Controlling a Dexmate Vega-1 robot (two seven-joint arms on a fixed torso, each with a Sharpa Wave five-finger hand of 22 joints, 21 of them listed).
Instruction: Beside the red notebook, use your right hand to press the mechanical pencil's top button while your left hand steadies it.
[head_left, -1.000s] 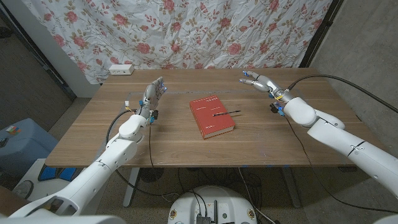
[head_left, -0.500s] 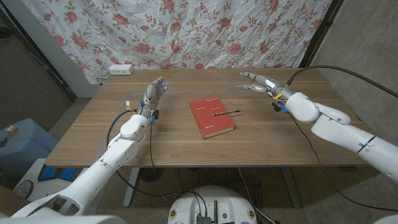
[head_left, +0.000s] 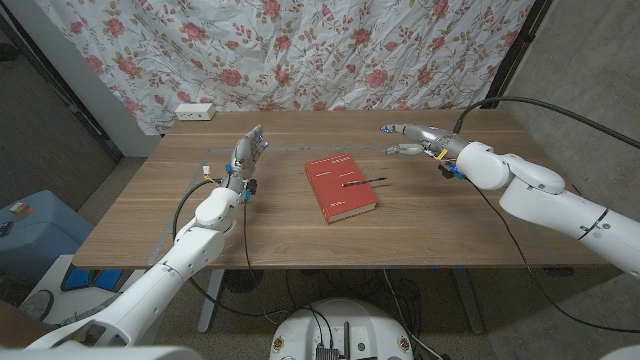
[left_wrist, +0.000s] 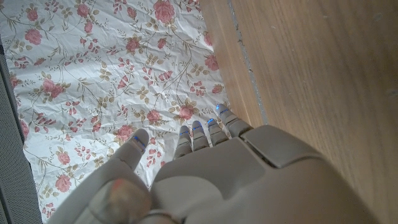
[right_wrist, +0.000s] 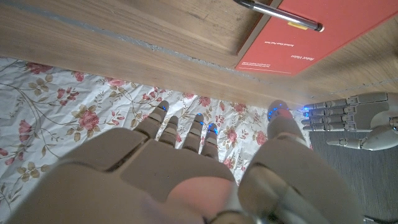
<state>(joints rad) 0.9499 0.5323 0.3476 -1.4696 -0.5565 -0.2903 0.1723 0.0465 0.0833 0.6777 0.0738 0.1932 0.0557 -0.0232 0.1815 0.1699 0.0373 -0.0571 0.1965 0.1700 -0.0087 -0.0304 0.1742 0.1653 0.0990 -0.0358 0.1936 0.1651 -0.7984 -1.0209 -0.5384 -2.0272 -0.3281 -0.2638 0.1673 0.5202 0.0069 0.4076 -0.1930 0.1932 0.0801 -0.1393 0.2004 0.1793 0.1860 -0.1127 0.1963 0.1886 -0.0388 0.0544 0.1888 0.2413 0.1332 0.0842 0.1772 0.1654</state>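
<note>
The red notebook (head_left: 340, 187) lies in the middle of the wooden table (head_left: 450, 220). A dark mechanical pencil (head_left: 363, 182) lies across the notebook's right side, its end sticking out past the edge. My right hand (head_left: 410, 138) hovers beyond the notebook's far right corner, fingers spread and pointing left, holding nothing. My left hand (head_left: 246, 155) is raised to the left of the notebook, fingers apart and empty. In the right wrist view the pencil (right_wrist: 278, 15) lies on the notebook (right_wrist: 311, 31) beyond my right hand (right_wrist: 186, 174), and my left hand (right_wrist: 348, 118) shows further off.
A white power strip (head_left: 194, 111) lies at the table's back left corner. A floral curtain (head_left: 300, 50) hangs close behind the table. Black cables (head_left: 500, 105) trail from the right arm. A blue bin (head_left: 25, 225) stands on the floor at the left.
My right hand has swung left along the table's far side, nearer the notebook's far right corner. The left hand has barely moved. Notebook and pencil lie as before.
</note>
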